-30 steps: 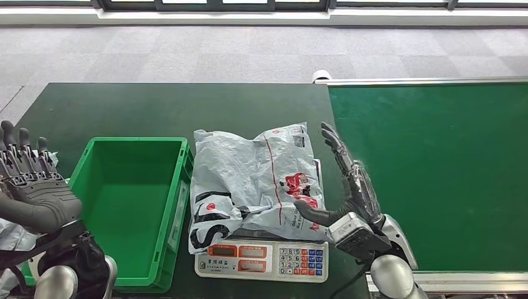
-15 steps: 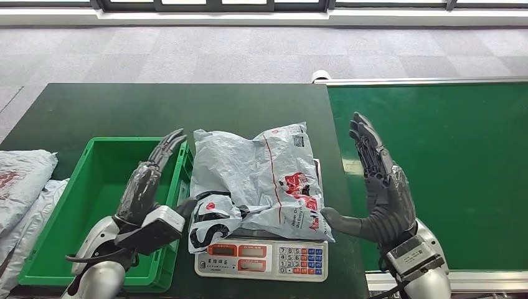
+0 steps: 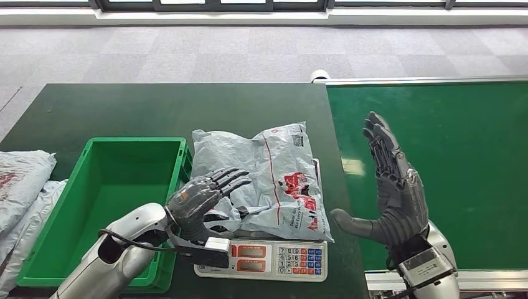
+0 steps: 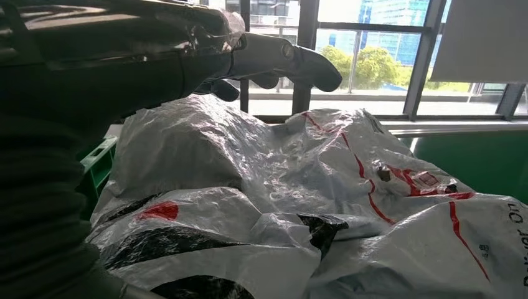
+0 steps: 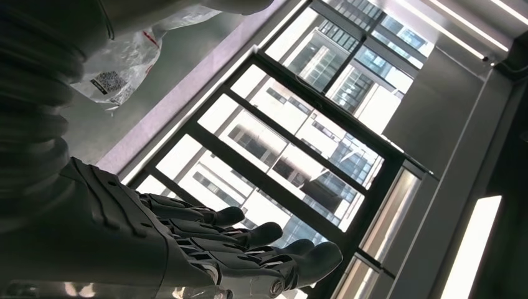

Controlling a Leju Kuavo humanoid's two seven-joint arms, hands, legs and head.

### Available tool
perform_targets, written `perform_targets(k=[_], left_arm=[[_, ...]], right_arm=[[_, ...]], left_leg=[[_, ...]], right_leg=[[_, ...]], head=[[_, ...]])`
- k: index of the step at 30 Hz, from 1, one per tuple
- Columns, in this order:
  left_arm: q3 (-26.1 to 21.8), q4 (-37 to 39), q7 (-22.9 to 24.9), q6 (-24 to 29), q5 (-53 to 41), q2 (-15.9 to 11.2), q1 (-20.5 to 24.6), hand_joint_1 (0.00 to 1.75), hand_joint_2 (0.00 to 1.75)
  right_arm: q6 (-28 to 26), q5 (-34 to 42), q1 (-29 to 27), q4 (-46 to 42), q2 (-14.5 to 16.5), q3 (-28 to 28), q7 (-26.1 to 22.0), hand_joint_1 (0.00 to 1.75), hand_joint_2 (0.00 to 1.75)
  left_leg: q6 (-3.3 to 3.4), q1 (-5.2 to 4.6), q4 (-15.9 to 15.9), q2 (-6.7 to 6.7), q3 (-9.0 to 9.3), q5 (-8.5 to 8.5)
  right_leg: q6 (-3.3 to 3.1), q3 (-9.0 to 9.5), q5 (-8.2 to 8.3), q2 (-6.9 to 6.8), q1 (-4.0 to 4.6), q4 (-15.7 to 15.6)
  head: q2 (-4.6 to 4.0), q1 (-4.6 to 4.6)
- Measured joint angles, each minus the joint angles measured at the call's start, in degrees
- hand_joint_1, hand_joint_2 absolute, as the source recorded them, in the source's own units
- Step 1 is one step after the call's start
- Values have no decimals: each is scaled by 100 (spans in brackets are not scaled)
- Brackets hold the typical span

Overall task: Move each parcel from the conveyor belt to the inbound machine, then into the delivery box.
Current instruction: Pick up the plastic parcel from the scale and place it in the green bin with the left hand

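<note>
Head view: parcel [image 3: 268, 180] sits on the inbound machine [image 3: 261, 258], first leg done. Left robot hand [image 3: 202, 198] spread over its near corner, no grip yet. Right robot hand [image 3: 392, 187] spread, apart. Delivery box [image 3: 87, 249] awaits it.

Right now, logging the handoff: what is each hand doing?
Left hand: open, fingers spread over the parcel, not gripping.
Right hand: open, holding nothing.

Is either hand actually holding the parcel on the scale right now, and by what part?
Nothing is held. The left hand hovers with fingers spread over the parcel, near its crumpled corner; the right hand is open beside it, apart.
</note>
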State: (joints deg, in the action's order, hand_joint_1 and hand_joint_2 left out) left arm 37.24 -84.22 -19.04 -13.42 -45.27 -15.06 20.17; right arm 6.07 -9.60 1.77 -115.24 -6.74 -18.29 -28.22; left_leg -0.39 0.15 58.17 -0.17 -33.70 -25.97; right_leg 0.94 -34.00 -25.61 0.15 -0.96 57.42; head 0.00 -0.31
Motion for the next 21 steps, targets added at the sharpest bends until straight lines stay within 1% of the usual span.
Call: perform_targets(k=[3, 8, 13, 16, 21], left_arm=[[121, 125, -20, -43, 2, -33, 119, 0, 175], [375, 392, -150, -261, 25, -96, 338, 0, 175], [567, 767, -263, -325, 94, -95, 613, 0, 175], [627, 1069, -265, -270, 136, -5, 788, 0, 175], [682, 1564, -138, -180, 140, 267, 1072, 0, 175]], right_arm=[[-11, -31, -17, -9, -12, -1, -2, 0, 175], [-93, -117, -39, -60, -14, 0, -21, 0, 175], [-187, -181, -104, -150, -15, -2, -21, 0, 175], [-223, -224, -115, -210, -15, -2, 29, 0, 175], [-218, -251, -79, -254, -13, -2, 109, 0, 175]], left_leg=[[0, 0, 0, 0, 0, 0], [0, 0, 0, -1, 0, 0], [0, 0, 0, -1, 0, 1], [0, 0, 0, -1, 0, 1], [1, 0, 1, -3, 0, 2]], right_leg=[[0, 0, 0, 0, 0, 0], [0, 0, 0, -1, 0, 0], [0, 1, 0, 0, 0, 0], [0, 2, 1, -1, 0, 0], [1, 4, 3, -2, -1, 0]], head=[[0, 0], [0, 0], [0, 0], [0, 0], [0, 0]])
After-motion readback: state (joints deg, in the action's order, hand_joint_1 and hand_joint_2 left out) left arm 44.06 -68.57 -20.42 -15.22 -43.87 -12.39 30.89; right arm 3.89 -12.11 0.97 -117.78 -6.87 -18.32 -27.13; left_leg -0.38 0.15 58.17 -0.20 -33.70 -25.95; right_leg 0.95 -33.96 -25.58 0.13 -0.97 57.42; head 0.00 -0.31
